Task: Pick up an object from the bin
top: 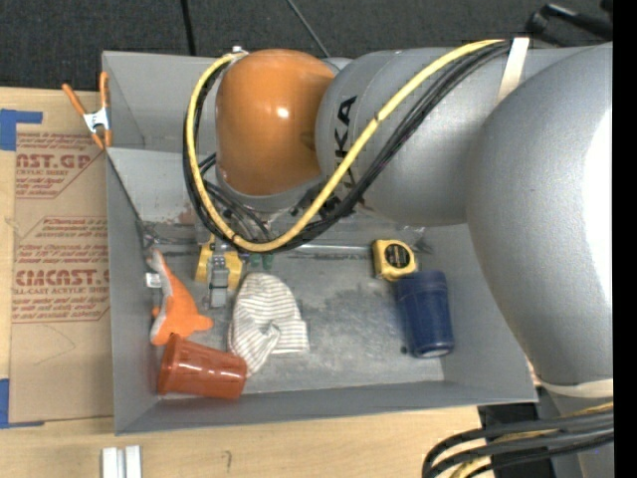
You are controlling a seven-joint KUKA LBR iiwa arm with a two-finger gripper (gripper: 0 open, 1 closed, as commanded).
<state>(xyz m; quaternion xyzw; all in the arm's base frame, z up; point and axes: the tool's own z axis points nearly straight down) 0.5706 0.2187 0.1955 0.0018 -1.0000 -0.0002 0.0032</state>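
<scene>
Looks like the reach-in step: the gripper sits low just beside the crumpled white-and-grey striped knit cloth left of the bin's middle, can't tell if it's open or holding anything, so next it probably needs centring over that cloth and closing.

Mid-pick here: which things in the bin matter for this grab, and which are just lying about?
In play: gripper, low in the left half of the bin; small yellow thing right at it, hard to make out; striped cloth beside it.
Lying about: orange cup on its side; flat orange piece; yellow tape measure; blue cylinder.
</scene>
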